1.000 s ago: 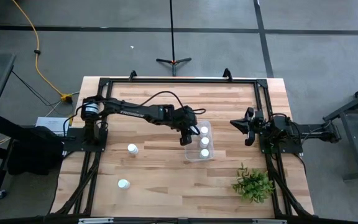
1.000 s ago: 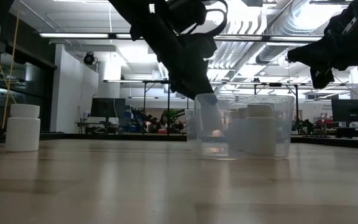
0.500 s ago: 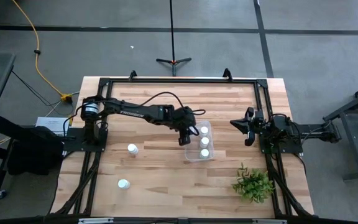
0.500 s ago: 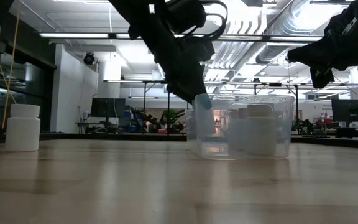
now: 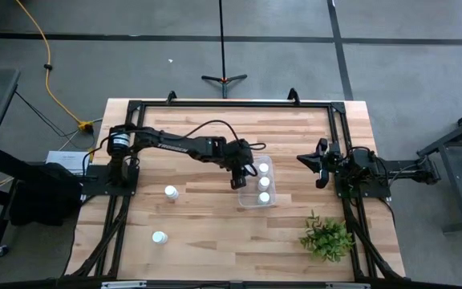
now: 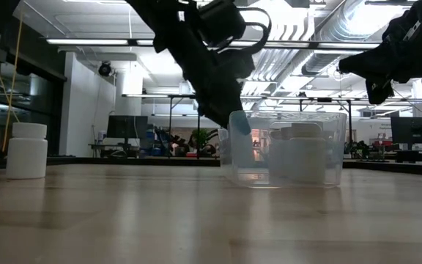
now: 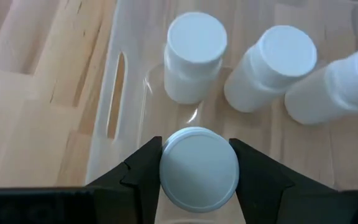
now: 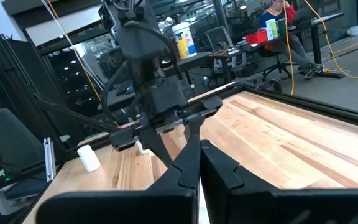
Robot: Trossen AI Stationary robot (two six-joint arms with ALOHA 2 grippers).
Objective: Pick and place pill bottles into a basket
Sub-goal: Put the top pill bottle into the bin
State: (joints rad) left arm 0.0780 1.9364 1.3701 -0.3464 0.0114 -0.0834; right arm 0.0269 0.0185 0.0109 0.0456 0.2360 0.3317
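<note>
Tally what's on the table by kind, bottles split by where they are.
Pill bottles in the basket: 3
Pill bottle held by left gripper: 1
Pill bottles loose on table: 2
Plant: 1
Total: 7

Both arms matte black, boxy link segments with rounded joint housings. Left arm (image 5: 184, 146): pale lettering along the long link, silver round cap at the shoulder joint, thin black cable looping over the forearm to the wrist. Left gripper (image 7: 199, 163): two black angular fingers with flat inner faces, tapering to blunt tips. Right arm (image 5: 371, 167): shorter visible span, same black finish, cable trailing off the table's side. Right gripper (image 8: 199, 163): two long black fingers, faceted and wedge-shaped, narrowing to points. Black mounting frame (image 5: 231, 103) rails the table edges.
</note>
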